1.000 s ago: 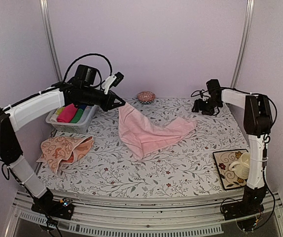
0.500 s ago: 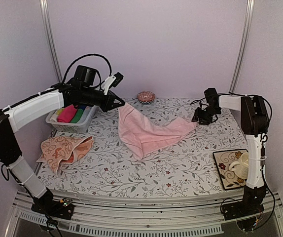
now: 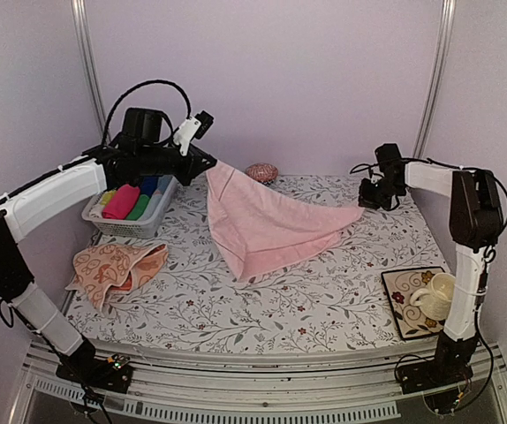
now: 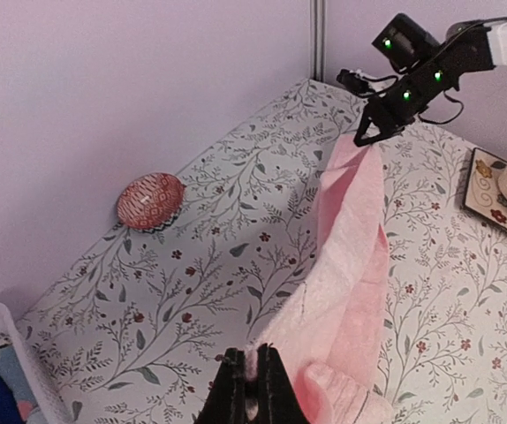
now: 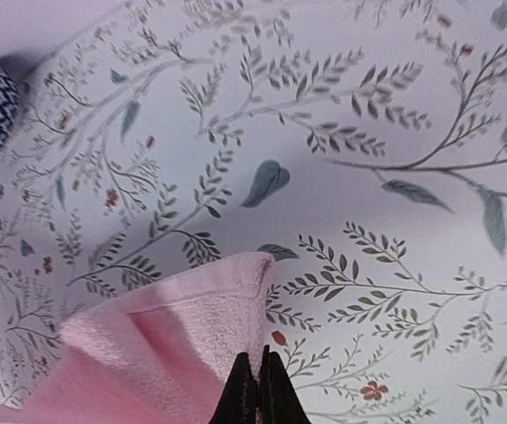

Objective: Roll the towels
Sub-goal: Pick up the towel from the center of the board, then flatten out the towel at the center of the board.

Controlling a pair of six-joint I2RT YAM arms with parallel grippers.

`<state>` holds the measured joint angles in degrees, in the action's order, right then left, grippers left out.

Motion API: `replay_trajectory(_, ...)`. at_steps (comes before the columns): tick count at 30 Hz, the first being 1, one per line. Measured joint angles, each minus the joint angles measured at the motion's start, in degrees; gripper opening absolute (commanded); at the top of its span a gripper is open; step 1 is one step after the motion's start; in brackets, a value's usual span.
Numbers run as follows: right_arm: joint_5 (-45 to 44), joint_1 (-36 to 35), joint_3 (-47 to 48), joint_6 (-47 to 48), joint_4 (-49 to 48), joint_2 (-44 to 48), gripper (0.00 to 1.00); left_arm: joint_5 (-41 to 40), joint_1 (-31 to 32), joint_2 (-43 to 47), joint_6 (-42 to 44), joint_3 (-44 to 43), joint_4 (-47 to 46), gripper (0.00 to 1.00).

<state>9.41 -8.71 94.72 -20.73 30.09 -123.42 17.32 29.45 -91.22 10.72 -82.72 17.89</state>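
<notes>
Pink towel point(image 3: 267, 225) now hangs stretched between both arms over the far half of the counter point(image 3: 236, 327); a second ago its right corner lay loose on the counter and the right tool point(image 3: 366, 205) stood open just beyond it, near the far right corner; since then that tool has come onto the corner and closed on it, and the left arm has raised its end higher, so the upper hem runs taut from far left to far right while the lower tip seems to rest on the counter. In my judgement this ends the pick-up: with two corners held, the pink towel can be spread flat before any rolling starts; no roll is begun yet. Left tool point(image 3: 209, 168) is closed on the left corner, fabric bunched between its fingers in the left wrist view; the right tool is clamped tight on the very edge of the opposite corner, a thin bite that could slip under pull. Peach patterned towel point(image 3: 112, 265) lies crumpled near the left edge, just in front of the white basket point(image 3: 132, 228), untouched.
</notes>
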Motion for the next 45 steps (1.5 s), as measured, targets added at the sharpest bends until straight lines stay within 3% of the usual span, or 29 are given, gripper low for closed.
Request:
replay_trajectory(7, -8.48, -0.02, -0.09, 1.9, -1.53, 23.34, 0.02, -2.99, -0.11, 5.68, 7.93, 0.11, -11.1, 0.0)
replay_trajectory(12, -14.58, -1.55, -2.01, 2.58, -3.3, 36.7, 0.02, -2.82, -0.17, 15.28, 12.41, 9.11, -21.66, 0.0)
replay_trajectory(17, -22.32, -10.19, -7.48, 2.54, -2.29, 42.53, 0.02, -3.43, -0.22, 23.15, 13.2, 18.51, -26.23, 0.0)
replay_trajectory(24, -20.81, -21.84, -14.38, 1.18, 0.42, 33.31, 0.02, -7.19, -0.2, 25.07, 11.72, 26.51, -23.76, 0.0)
replay_trajectory(28, -17.18, -25.07, -12.2, 1.84, 4.72, 23.87, 0.02, -15.98, 0.09, 20.31, 9.99, 26.16, -21.9, 0.0)
replay_trajectory(35, -16.63, -26.1, -4.17, 2.84, 7.15, 15.61, 0.02, -31.76, 2.1, 12.11, 8.0, 24.48, -21.53, 0.0)
replay_trajectory(40, -20.87, -26.05, 6.12, 3.37, 6.43, 6.29, 0.02, -42.42, 3.32, 7.78, 6.4, 21.46, -20.55, 0.0)
replay_trajectory(45, -27.82, -24.94, -1.22, -1.11, 3.61, 7.8, 0.02, -47.23, 3.41, 6.43, 5.4, 20.2, -20.11, 0.0)
